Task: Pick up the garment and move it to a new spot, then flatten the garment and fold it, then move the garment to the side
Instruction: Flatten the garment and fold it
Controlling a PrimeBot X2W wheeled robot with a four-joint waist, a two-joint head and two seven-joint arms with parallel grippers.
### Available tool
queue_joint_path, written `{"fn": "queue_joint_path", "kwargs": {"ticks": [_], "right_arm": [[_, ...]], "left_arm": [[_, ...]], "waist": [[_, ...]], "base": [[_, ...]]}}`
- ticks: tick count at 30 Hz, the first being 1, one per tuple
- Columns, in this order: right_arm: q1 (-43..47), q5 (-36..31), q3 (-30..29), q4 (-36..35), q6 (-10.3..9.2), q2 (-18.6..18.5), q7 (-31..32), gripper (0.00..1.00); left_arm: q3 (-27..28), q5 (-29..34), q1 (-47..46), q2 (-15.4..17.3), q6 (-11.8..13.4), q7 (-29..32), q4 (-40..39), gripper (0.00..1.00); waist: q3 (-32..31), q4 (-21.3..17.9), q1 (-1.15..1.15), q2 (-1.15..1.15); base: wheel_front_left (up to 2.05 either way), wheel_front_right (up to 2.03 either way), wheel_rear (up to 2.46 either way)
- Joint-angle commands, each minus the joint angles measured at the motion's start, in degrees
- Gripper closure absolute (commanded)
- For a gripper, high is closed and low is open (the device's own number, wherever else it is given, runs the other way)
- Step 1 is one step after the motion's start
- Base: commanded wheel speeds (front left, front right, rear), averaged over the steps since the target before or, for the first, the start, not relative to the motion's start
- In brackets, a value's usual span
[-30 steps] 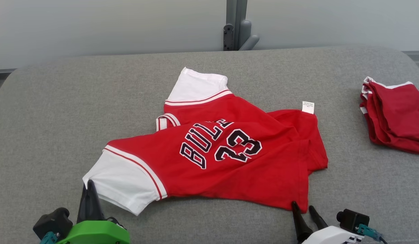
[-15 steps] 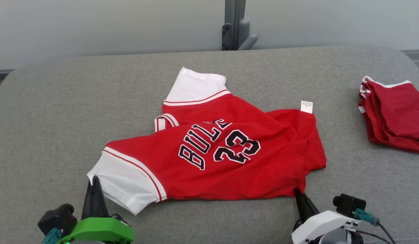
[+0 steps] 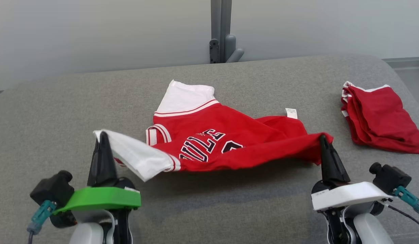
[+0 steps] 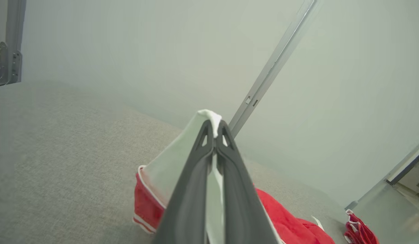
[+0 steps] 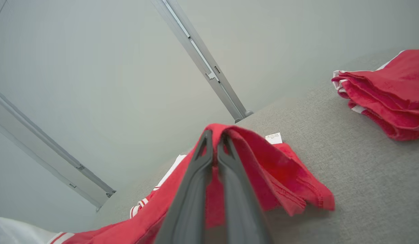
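Observation:
The garment (image 3: 226, 142) is a red jersey with white sleeves and dark lettering, lying on the grey padded table (image 3: 60, 112). Its near edge hangs lifted off the table between my two grippers. My left gripper (image 3: 100, 137) is shut on the near white sleeve's tip (image 4: 209, 118). My right gripper (image 3: 322, 138) is shut on the red hem corner (image 5: 230, 130). The far sleeve and the white care tag (image 3: 291, 113) still rest on the table. In the right wrist view, red cloth (image 5: 284, 176) drapes over both sides of the shut fingers.
A folded red garment (image 3: 379, 118) lies at the table's right side, also seen in the right wrist view (image 5: 389, 88). A grey post (image 3: 221, 30) stands behind the table's far edge. Bare grey surface stretches to the left and along the front.
The right gripper shut on the hem corner. Both grippers then rose and carried the jersey's near edge up off the table. The camera shifted too.

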Motion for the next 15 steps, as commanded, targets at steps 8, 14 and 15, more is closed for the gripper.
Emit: {"fn": "queue_joint_path", "kwargs": {"ticks": [8, 14, 15], "right_arm": [[-1.3, -0.8, -2.8, -14.0, 0.0, -1.1, 2.7, 1.0], [-1.7, -1.0, -5.6, -24.7, 0.0, -1.4, 6.8, 1.0], [-1.6, -1.0, -6.0, -26.0, 0.0, -1.5, 7.5, 1.0]], "left_arm": [[-1.7, -4.6, -8.3, -0.1, -3.5, 0.4, -8.9, 1.0], [-2.0, -6.4, -13.1, 0.0, -4.2, 1.7, -18.5, 1.0], [-2.1, -6.4, -13.8, 0.2, -4.1, 2.1, -19.8, 1.0]], "waist": [[-2.1, -2.1, 0.0, 0.0], [-3.3, -3.0, 0.0, 0.0], [-3.4, -3.1, 0.0, 0.0]], "base": [[0.0, 0.0, 0.0], [0.0, 0.0, 0.0], [0.0, 0.0, 0.0]]}}
